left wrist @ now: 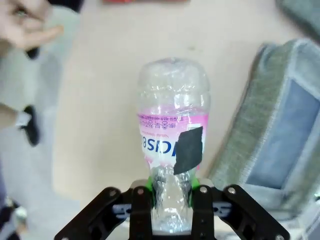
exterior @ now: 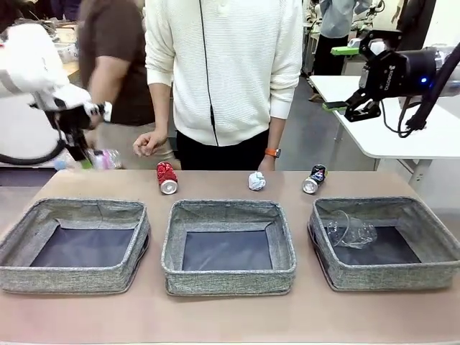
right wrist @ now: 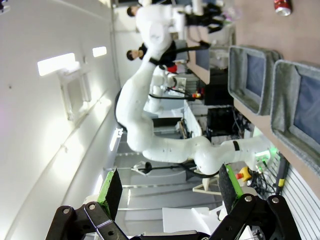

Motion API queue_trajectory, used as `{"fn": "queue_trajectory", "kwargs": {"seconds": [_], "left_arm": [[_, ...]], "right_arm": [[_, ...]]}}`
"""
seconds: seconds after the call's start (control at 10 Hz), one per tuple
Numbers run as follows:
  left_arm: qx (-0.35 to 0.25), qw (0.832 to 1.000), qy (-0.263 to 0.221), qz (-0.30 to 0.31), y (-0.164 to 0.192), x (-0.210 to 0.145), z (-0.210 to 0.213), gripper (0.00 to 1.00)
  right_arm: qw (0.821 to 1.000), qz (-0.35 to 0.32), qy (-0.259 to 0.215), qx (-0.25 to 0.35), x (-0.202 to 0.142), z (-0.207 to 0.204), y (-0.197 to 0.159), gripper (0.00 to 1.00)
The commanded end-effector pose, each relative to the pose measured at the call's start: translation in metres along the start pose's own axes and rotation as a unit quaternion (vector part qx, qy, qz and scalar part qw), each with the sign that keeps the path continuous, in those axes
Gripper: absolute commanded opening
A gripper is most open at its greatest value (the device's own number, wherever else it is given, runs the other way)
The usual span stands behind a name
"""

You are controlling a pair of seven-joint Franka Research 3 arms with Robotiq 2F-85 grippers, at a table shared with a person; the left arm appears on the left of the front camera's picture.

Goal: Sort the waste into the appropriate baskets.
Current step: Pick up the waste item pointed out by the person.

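My left gripper (exterior: 85,154) is shut on the neck of a clear bottle (exterior: 105,159) with a pink label, just above the table's far left corner. In the left wrist view the bottle (left wrist: 172,135) points away from the gripper (left wrist: 171,194), with the left basket (left wrist: 280,125) beside it. A crushed red can (exterior: 167,177), a white paper ball (exterior: 256,180) and a dark can (exterior: 314,179) lie behind the baskets. A clear plastic cup (exterior: 350,231) lies in the right basket (exterior: 392,277). The left basket (exterior: 72,277) and middle basket (exterior: 228,279) hold nothing. My right gripper (exterior: 356,79) hangs open, high at the right, and holds nothing (right wrist: 169,192).
A person in a white top stands at the far edge, one hand (exterior: 149,143) near the red can and another hand (exterior: 271,162) behind the paper ball. A second person stands behind at the left. A white table (exterior: 402,122) lies off to the right.
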State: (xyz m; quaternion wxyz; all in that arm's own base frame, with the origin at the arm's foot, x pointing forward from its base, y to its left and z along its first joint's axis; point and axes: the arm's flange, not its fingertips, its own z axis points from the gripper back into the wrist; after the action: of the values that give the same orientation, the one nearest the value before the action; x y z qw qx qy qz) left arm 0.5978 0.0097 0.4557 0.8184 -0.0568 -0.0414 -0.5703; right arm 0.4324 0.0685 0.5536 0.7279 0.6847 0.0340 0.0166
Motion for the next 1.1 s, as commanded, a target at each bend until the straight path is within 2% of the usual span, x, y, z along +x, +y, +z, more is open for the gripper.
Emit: {"fn": "queue_trajectory", "kwargs": {"seconds": [0.0,0.1,0.3,0.5,0.6,0.7,1.0], "left_arm": [[0.052,0.998,0.007,0.028,-0.086,-0.003,0.066,0.00],[0.024,0.999,-0.022,0.016,-0.128,0.000,0.092,0.00],[0.026,0.996,-0.047,0.075,-0.201,0.014,0.115,0.00],[0.093,0.993,-0.044,0.058,-0.251,0.019,0.115,0.00],[0.073,0.996,-0.043,0.022,-0.240,0.005,0.120,0.00],[0.050,0.996,-0.043,0.055,-0.242,0.023,0.131,0.00],[0.050,0.996,-0.043,0.055,-0.242,0.023,0.131,0.00]], "right_arm": [[1.000,-0.011,-0.003,-0.009,-0.001,0.000,0.003,1.00],[1.000,-0.011,-0.003,-0.009,-0.001,0.000,0.003,1.00],[1.000,-0.011,-0.003,-0.009,-0.001,0.000,0.003,1.00],[1.000,-0.011,-0.003,-0.009,-0.001,0.000,0.003,1.00],[1.000,-0.011,-0.003,-0.009,-0.001,0.000,0.003,1.00],[1.000,-0.011,-0.003,-0.009,-0.001,0.000,0.003,1.00],[1.000,-0.011,-0.003,-0.009,-0.001,0.000,0.003,1.00]]}}
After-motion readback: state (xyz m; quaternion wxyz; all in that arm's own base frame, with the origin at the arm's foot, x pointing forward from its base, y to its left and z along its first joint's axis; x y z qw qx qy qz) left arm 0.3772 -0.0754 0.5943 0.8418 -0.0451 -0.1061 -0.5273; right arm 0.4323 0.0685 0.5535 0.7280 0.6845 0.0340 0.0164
